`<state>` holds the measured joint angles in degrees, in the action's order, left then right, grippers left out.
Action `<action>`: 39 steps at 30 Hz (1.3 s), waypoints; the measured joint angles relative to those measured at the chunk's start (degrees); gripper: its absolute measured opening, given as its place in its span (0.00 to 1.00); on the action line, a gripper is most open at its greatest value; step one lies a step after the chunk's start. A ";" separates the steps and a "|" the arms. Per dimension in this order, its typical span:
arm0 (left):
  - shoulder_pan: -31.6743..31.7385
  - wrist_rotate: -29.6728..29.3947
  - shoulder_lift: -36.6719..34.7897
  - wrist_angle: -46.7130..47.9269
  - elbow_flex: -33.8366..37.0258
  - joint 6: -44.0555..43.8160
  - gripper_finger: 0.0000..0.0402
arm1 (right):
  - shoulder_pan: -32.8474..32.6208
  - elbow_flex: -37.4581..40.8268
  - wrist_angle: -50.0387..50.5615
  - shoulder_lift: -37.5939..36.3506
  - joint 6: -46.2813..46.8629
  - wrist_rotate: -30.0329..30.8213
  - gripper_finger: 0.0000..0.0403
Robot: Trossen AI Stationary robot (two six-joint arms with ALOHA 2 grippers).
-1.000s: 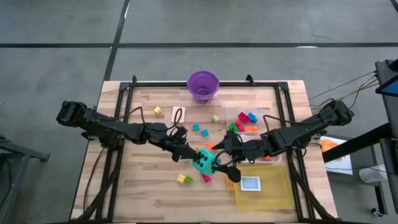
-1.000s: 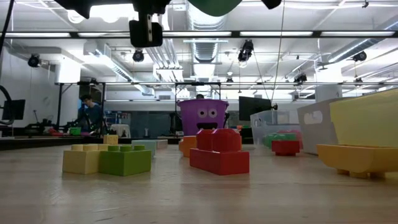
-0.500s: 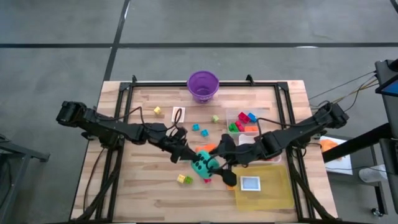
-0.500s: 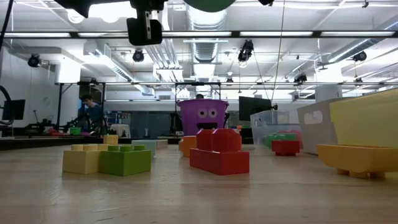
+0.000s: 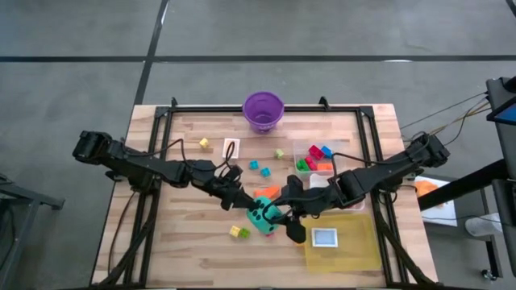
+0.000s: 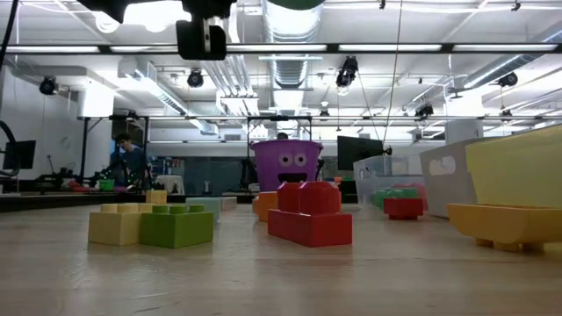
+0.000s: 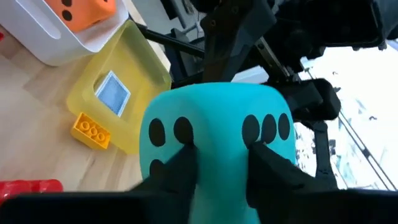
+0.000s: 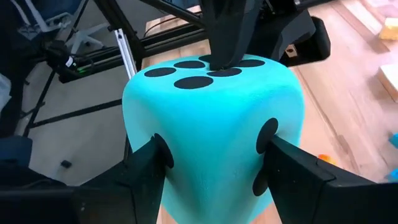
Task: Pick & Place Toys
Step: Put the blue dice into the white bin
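Observation:
A teal die with black dots (image 5: 262, 216) hangs above the middle of the table, between my two grippers. My left gripper (image 5: 248, 206) reaches it from the table's left and is shut on it. My right gripper (image 5: 282, 216) reaches it from the right and is closing around its other end. The die fills both wrist views (image 7: 217, 124) (image 8: 211, 124). Other toys lie loose on the wood: a yellow-green block (image 5: 239, 232), a red block (image 6: 309, 213), and small blocks (image 5: 258, 167) farther back. My left gripper pinches the die between its two fingers (image 7: 180, 171), which lie on neighbouring dotted faces; one finger shows on the far face (image 8: 224, 65). It comes about level from the table's left. The die is clear of the table. My right gripper has its two fingers (image 8: 152, 165) on opposite sides of the die (image 8: 273, 134), at the end away from the left gripper. It comes from the table's right, slanting down. The die sits between them, lifted clear.
A purple bucket (image 5: 264, 110) stands at the far edge. A clear tub (image 5: 321, 157) with blocks and a yellow tray (image 5: 347, 246) with a small card stand on the right. An orange die (image 7: 87, 12) lies in a white tub beside the tray.
My right gripper has moved toward the table's left onto the teal die, and its wide-open fingers have drawn in around it. The die has stayed lifted in the left gripper, shifting slightly toward the near edge.

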<state>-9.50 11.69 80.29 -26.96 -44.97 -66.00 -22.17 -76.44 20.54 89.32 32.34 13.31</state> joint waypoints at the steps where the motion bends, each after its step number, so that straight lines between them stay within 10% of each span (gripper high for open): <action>1: 0.04 -0.09 0.00 -0.04 0.00 -0.39 0.40 | 0.01 -0.04 0.08 0.00 0.55 0.14 0.55; 12: 0.17 -0.68 0.00 -0.09 -0.10 -3.22 0.97 | 0.07 -0.02 -1.02 0.17 4.22 0.14 0.48; 39: 1.29 1.33 -0.55 22.68 0.26 -5.05 0.88 | -0.28 1.89 2.29 0.11 12.09 -4.47 0.08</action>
<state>-8.21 13.01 79.75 -4.28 -44.71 -71.05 -22.46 -74.56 22.83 89.43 44.44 8.84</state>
